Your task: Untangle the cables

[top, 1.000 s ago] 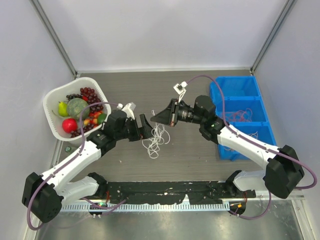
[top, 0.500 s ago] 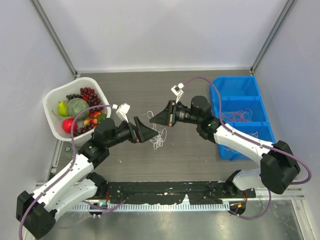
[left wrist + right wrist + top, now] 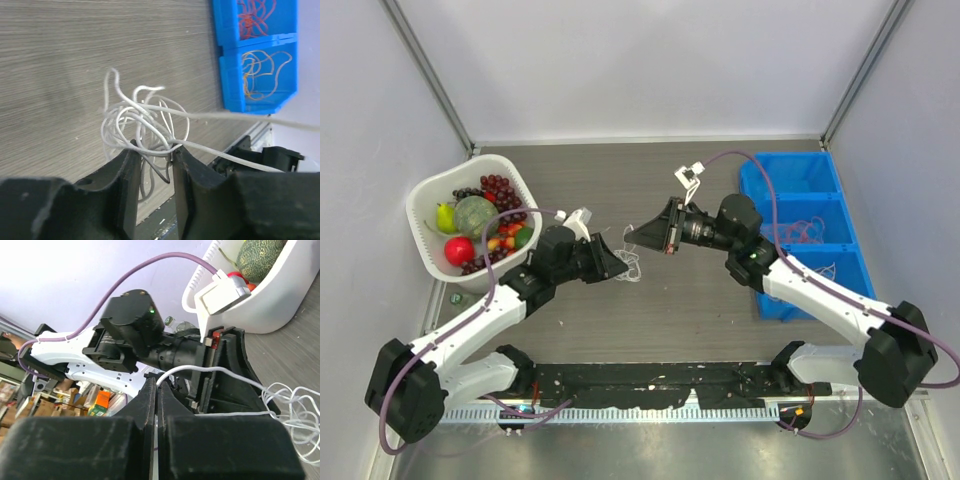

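Note:
A tangle of thin white cable (image 3: 631, 262) hangs bunched between my two grippers near the table's middle. My left gripper (image 3: 617, 266) reaches into it from the left. In the left wrist view its jaws (image 3: 154, 154) stand half closed, with several white cable (image 3: 142, 122) strands looped across the tips and a gap still showing. My right gripper (image 3: 638, 238) is shut on one strand of the white cable (image 3: 210, 370), which leaves its closed tips (image 3: 158, 383) and runs down to the bundle. Red cable (image 3: 800, 231) and orange cable (image 3: 265, 70) lie in the blue bin.
A blue bin (image 3: 788, 163) with three compartments stands at the right. A white basket (image 3: 423, 196) of toy fruit sits at the left. Grey walls close off the back and sides, and a black rail runs along the near edge.
My left gripper has pushed into the white tangle and its jaws have narrowed round the strands. The bundle, hanging lower before, is now drawn up short. The right gripper has shifted slightly right.

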You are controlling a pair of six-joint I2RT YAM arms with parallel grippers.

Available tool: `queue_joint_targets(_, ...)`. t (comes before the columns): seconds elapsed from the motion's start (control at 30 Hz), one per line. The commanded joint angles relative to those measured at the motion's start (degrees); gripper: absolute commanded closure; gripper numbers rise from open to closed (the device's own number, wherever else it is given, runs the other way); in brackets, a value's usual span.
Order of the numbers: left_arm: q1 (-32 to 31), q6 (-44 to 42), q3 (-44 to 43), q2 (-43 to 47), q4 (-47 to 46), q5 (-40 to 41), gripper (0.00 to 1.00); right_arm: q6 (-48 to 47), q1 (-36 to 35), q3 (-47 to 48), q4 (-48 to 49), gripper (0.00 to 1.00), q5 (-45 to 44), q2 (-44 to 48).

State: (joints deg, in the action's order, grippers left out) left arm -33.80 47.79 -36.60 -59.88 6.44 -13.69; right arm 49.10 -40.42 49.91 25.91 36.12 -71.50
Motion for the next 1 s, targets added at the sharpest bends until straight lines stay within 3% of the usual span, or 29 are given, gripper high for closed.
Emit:
queue_joint_targets(0.0,1.1,-1.3,3.6,-1.5,2.9,5.7,0.73,-4.0,-0.4,4.1,-0.3,0.99,-1.5,7.2)
queue_joint_targets(0.17,3.6,-1.3,7.0,-1.4,3.0,5.2,0.97,-10.3,-0.4,9.4,-9.4,0.99,-5.2,10.9)
queue_joint_targets(0.23,5.1,-1.3,8.3,0.2,3.2,5.3,1.00,-13.7,-0.4,11.3,-13.5,0.99,-8.9,12.3)
queue_joint_targets(0.4,7.8,-1.8,10.3,4.0,4.5,5.6,1.00,-21.3,-0.4,14.6,-21.7,0.99,-16.3,15.9)
queue_joint_targets(0.53,8.8,-2.5,10.5,5.3,5.5,3.9,1.00,-24.0,-0.4,12.5,-23.5,0.99,-27.7,20.6)
queue_joint_targets(0.67,8.8,-3.8,10.7,7.9,3.0,-3.5,0.90,-24.6,-0.4,9.0,-25.6,0.99,-38.3,23.0)
queue_joint_targets(0.8,8.8,-4.5,10.4,15.1,0.9,-8.4,0.81,-24.3,-0.4,7.2,-27.2,0.99,-37.0,22.5)
queue_joint_targets(0.97,8.8,-7.6,5.6,21.8,8.2,-4.1,0.89,-24.2,-0.4,6.1,-27.4,0.99,-37.3,22.0)
